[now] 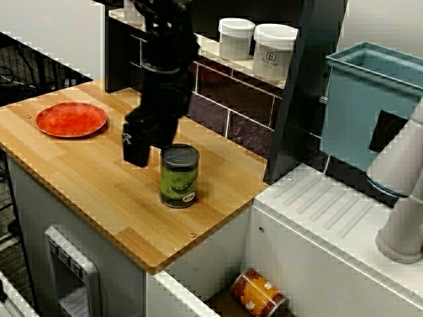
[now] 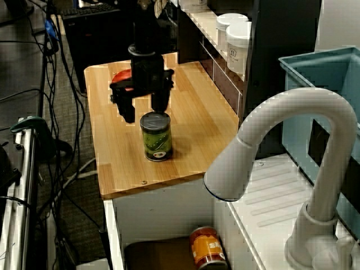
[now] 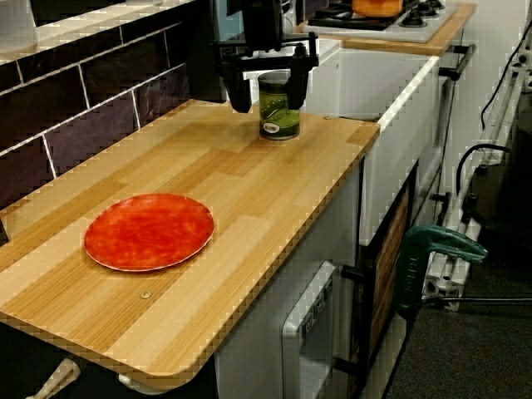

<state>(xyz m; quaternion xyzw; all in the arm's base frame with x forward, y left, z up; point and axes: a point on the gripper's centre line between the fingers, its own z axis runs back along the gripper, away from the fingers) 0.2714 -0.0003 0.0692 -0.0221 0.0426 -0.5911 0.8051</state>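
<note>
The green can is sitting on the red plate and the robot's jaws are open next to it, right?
Not quite. The green can sits on the bare wooden counter, well apart from the red plate; the view along the counter shows that. The jaws are indeed open next to it.

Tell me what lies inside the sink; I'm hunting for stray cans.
An orange-labelled can lies on its side in the sink. Nothing else shows there, but much of the sink is cut off by the picture edges.
</note>
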